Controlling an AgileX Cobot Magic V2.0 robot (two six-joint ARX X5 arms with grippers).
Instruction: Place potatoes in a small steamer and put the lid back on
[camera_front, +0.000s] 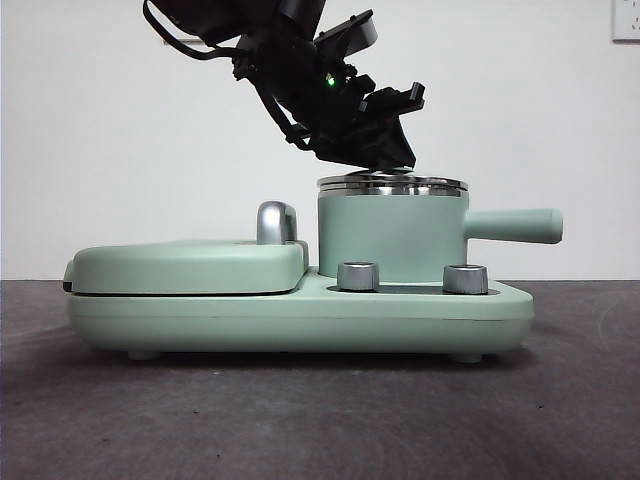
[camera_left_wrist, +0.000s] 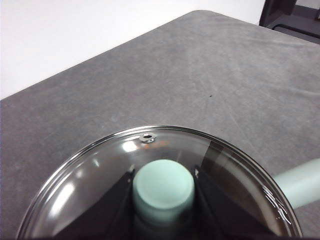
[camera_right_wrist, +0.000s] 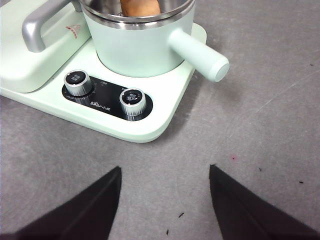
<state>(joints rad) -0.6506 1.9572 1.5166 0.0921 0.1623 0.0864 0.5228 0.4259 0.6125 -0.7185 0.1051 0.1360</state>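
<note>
The potato (camera_right_wrist: 140, 7) already sits inside the small steamer (camera_front: 392, 238), seen through the pot's open-looking rim in the right wrist view. The left gripper (camera_left_wrist: 163, 192) has its jaws closed on the mint knob of the glass lid (camera_left_wrist: 100, 175), which rests on or just above the steamer's steel rim; seating looks nearly complete, only release remaining. The right gripper (camera_right_wrist: 165, 200) waits at 6 o'clock from the appliance base (camera_right_wrist: 150, 127), jaws wide apart, empty.

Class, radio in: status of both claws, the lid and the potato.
Left claw shut on lid knob, lid at steamer rim. Right claw open, waiting clear above the table. Potato inside steamer. Nothing in the way.
</note>
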